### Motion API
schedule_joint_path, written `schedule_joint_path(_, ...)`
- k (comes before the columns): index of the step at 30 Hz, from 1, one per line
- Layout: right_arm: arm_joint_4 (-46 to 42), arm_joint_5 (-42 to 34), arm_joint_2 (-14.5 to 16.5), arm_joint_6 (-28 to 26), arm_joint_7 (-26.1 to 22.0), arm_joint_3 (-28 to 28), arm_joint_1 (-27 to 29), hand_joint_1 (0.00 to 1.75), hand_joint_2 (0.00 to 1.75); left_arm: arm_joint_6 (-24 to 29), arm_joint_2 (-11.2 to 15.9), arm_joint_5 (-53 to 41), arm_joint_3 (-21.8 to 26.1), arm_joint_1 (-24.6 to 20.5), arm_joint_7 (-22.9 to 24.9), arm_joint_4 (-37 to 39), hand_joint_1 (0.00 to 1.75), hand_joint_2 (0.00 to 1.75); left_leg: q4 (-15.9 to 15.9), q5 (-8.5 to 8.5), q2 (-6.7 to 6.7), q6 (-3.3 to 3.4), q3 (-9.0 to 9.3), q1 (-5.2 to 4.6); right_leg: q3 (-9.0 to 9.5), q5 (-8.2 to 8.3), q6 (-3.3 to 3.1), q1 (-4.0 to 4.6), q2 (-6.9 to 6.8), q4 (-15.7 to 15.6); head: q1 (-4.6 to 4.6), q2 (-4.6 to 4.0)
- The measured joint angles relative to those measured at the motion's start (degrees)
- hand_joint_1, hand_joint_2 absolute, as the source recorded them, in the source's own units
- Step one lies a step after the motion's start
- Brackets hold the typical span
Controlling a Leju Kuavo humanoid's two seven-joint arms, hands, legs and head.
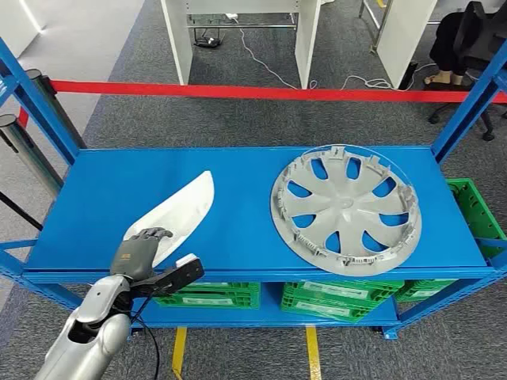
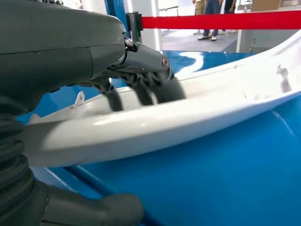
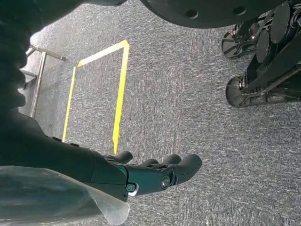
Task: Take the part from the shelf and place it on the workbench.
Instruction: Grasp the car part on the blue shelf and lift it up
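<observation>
A long white curved part (image 1: 179,207) lies on the blue shelf (image 1: 239,237), left of the middle. My left hand (image 1: 139,255) is at the part's near end. In the left wrist view its dark fingers (image 2: 170,89) reach over the rim of the white part (image 2: 199,117) and touch its inner face. The thumb (image 2: 99,209) lies lower, apart from the part, with blue shelf showing between them. The part still rests on the shelf. My right hand (image 3: 156,174) hangs over the grey floor with its fingers stretched out and nothing in it.
A large grey wheel cover (image 1: 345,207) lies on the shelf's right half. Green crates (image 1: 335,297) sit on the lower level. Blue uprights (image 1: 36,103) flank the shelf. A red barrier strip (image 1: 269,92) runs behind it, and a seated person (image 1: 460,39) is at the far right.
</observation>
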Motion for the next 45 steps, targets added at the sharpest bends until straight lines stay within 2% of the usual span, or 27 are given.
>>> schedule_joint_path(17,0.0,0.1,0.0,-0.2,0.0,0.0,0.0,0.00,1.75,0.2,0.0,-0.9,0.3,-1.0,0.7,0.6,1.75,1.75,0.0,0.31,0.02,-0.08,-0.34,0.00,-0.37,0.37,0.01,-0.02,0.06,0.0,0.00,0.00)
schedule_joint_path(37,0.0,0.4,0.0,-0.5,-0.3,0.0,0.2,0.00,1.75,1.3,-0.1,2.4,1.1,-1.0,-2.9,0.6,1.75,1.75,0.0,0.28,0.02,-0.08,-0.42,-0.01,-0.46,0.36,0.01,-0.03,0.06,0.0,0.00,0.00)
schedule_joint_path(45,0.0,0.4,0.0,-0.7,-0.6,-0.1,0.6,0.00,1.75,2.8,0.0,7.1,1.5,0.0,-6.3,-1.4,1.75,1.75,0.0,0.28,0.01,-0.08,-0.44,-0.01,-0.46,0.35,0.01,-0.03,0.06,0.0,0.00,0.00)
